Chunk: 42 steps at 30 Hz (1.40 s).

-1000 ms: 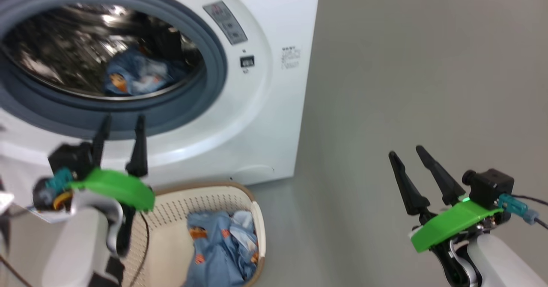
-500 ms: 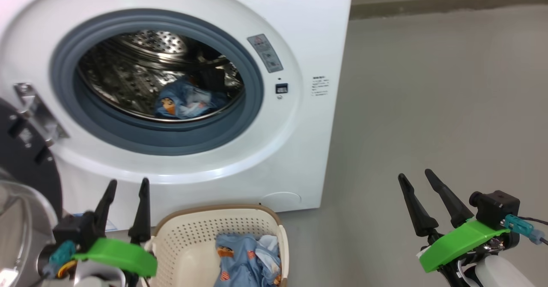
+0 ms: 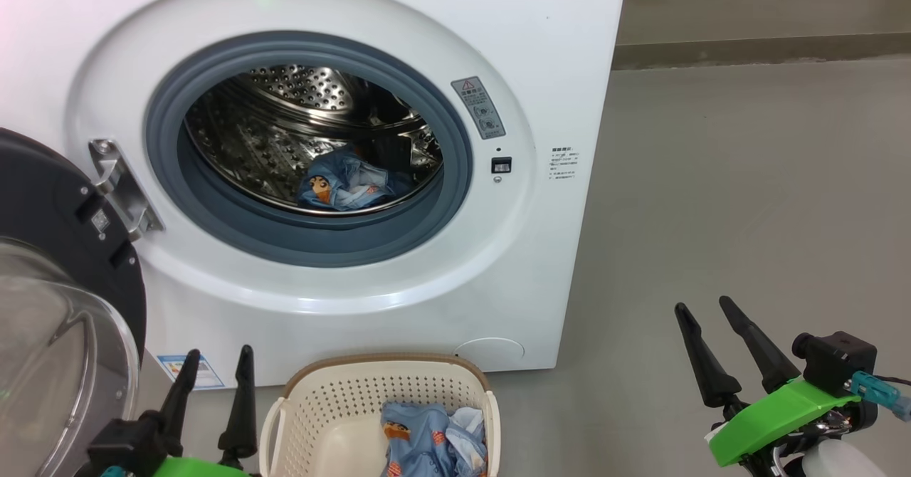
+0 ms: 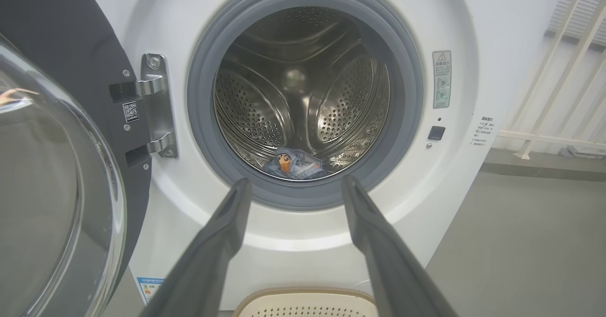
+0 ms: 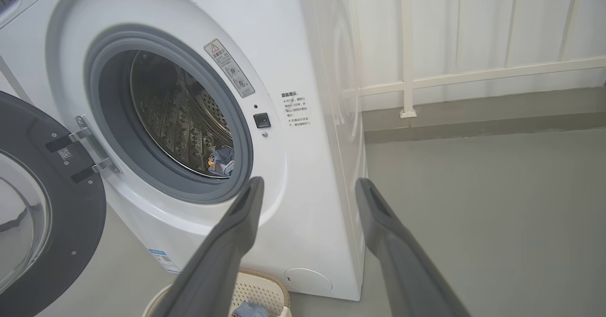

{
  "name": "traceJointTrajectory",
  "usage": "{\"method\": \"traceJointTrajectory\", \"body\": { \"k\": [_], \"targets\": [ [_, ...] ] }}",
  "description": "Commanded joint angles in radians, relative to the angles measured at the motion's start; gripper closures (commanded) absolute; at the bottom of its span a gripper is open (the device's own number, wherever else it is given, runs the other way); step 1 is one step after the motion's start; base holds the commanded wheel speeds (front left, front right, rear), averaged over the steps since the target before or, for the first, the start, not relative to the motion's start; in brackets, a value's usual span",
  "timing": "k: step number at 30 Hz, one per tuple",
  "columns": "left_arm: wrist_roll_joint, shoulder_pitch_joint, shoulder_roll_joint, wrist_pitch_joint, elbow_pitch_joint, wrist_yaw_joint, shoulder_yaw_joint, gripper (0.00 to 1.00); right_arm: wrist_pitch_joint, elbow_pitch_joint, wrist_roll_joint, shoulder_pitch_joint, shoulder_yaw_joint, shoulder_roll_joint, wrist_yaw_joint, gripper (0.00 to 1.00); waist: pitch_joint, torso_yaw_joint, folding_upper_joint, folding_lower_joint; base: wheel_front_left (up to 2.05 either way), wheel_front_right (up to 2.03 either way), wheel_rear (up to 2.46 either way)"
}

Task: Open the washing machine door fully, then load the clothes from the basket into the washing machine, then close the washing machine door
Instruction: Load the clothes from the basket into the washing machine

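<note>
Backed off from the washing machine (image 3: 569, 71), the left gripper (image 3: 218, 352) hangs with fingers released and empty just left of the basket (image 3: 384, 360), whose remaining clothes (image 3: 430, 441) lie to its right, nearer it than the equally empty, spread right gripper (image 3: 702, 304).

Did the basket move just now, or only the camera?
No. The basket sits just below the round cap on the washer, as before; only the camera shifted.
</note>
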Motion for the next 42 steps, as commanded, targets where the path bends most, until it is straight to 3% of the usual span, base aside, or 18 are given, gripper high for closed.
{"method": "traceJointTrajectory", "body": {
  "k": [1,42],
  "targets": [
    [0.008,-0.011,0.014,-0.006,-0.041,0.010,0.039,0.00,-0.008,-0.028,0.008,-0.003,0.006,-0.021,0.004,0.00,-0.001,0.003,-0.0001,0.0000,0.00,0.00,0.00],
    [-0.012,0.022,0.014,0.002,-0.085,0.041,0.006,0.00,-0.008,-0.033,-0.002,-0.001,-0.003,-0.003,0.004,0.00,0.016,-0.025,-0.0001,0.0000,0.00,0.00,0.00]
  ]
}}
